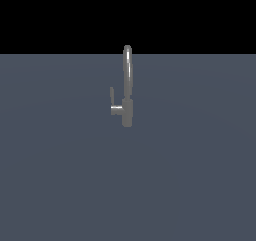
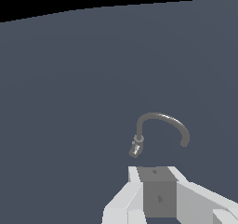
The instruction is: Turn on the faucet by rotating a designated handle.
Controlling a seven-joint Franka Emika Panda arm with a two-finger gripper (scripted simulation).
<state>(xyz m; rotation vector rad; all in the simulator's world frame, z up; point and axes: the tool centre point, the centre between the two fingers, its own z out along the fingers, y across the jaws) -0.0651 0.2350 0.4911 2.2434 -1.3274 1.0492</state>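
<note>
The faucet (image 1: 127,92) stands upright on the grey floor. It is a slim grey tap with a tall arched spout and a short cylindrical body. The handle (image 1: 112,97) is a small L-shaped lever on the exterior view's left of the body: a short stub ending in a thin upright bar. In the wrist view the faucet (image 2: 160,118) shows from above, with a short light stub (image 2: 135,149) at its base. My gripper (image 2: 155,172) appears only in the wrist view, as white fingers with a grey face. It is apart from the faucet and touches nothing.
A flat grey floor (image 1: 60,175) spreads around the faucet, under a black background. The arm is not in the exterior view.
</note>
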